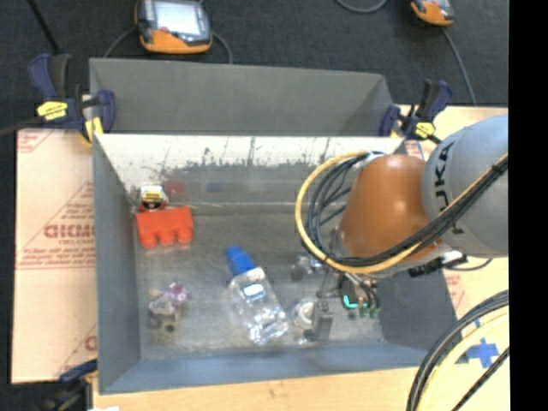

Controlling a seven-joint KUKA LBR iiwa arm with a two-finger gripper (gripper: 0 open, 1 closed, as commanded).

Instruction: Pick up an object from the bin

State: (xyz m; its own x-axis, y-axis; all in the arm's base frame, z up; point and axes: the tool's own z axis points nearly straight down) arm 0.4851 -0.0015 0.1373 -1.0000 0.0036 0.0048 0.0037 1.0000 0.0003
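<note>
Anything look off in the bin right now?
The clear plastic bottle with the blue cap lies on its side mid-bin and looks crumpled. The orange plastic block near the left wall looks intact.

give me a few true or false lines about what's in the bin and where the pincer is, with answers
1. An orange block lies in the left part of the bin. True.
2. The clear bottle has a red cap. False: its cap is blue.
3. The pincer is over the orange block. False: it is low in the bin's right part, beside the clear bottle.
4. The clear bottle lies between the orange block and the pincer. True.
</note>
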